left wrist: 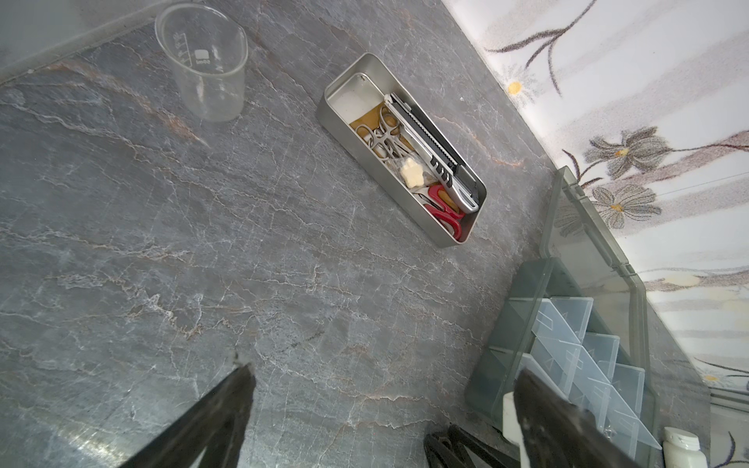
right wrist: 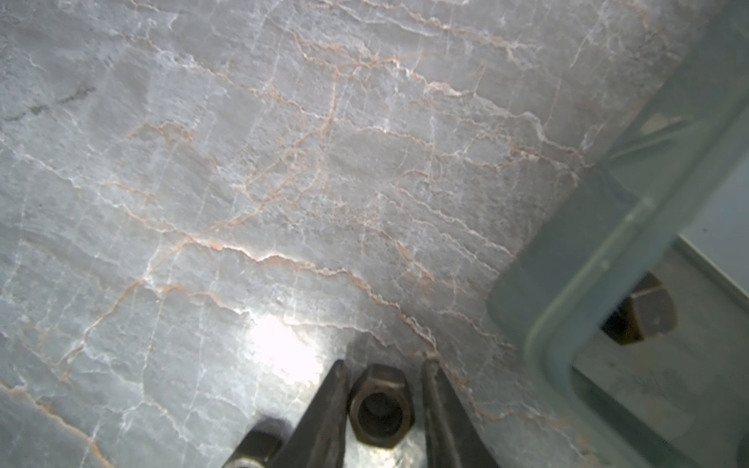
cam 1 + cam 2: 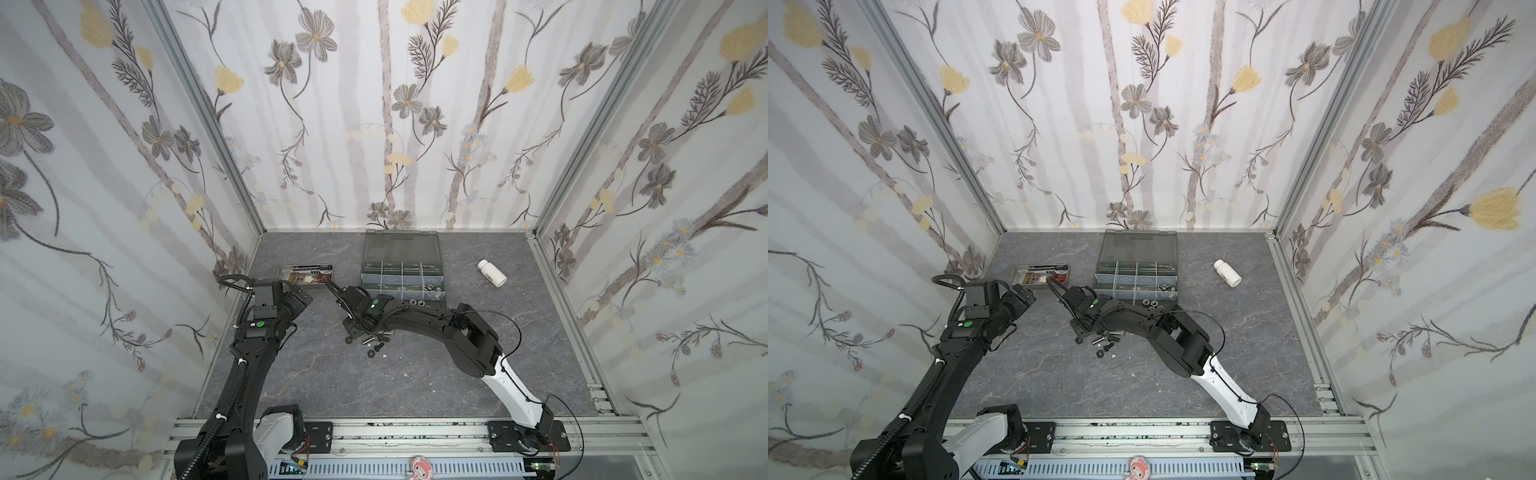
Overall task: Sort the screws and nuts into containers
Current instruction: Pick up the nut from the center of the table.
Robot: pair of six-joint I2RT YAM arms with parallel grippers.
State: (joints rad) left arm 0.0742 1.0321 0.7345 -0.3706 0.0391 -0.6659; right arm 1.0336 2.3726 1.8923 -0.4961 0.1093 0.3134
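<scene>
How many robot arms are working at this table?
2. The left arm reaches toward the steel tray, with the left pincer open above bare table. The right arm stretches in front of the organizer box, with the right pincer straddling a dark nut. None seem hidden.

A clear plastic measuring cup on the desk carries the only legible print: a scale of lines and a volume mark ending in "ml", its figures too small to read.

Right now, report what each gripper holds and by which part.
Left gripper: jaws wide, nothing held. Right gripper: jaws flank a dark hex nut at opposite sides; actual grip cannot be told.
</scene>
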